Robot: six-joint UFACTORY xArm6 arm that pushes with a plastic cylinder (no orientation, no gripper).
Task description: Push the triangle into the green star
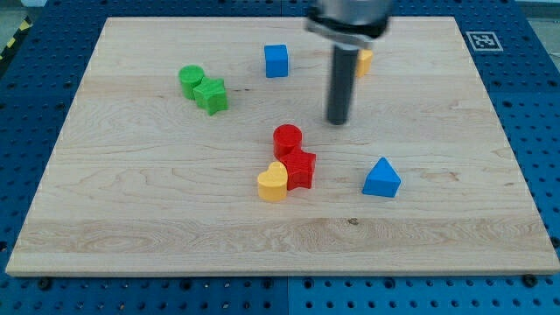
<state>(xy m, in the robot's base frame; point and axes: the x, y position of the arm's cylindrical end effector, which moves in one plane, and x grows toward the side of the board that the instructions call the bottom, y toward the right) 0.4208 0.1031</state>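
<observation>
The blue triangle (381, 178) lies right of the board's middle. The green star (211, 94) sits at the upper left, touching a green cylinder (191, 79) on its upper left side. My tip (339, 121) stands on the board above and to the left of the blue triangle, apart from it, and far to the right of the green star. It touches no block.
A red cylinder (287, 138), a red star (300, 168) and a yellow heart (273, 182) cluster near the middle, left of the triangle. A blue cube (276, 60) sits near the top. A yellow block (364, 60) is partly hidden behind the rod. The wooden board (131, 219) lies on a blue perforated table.
</observation>
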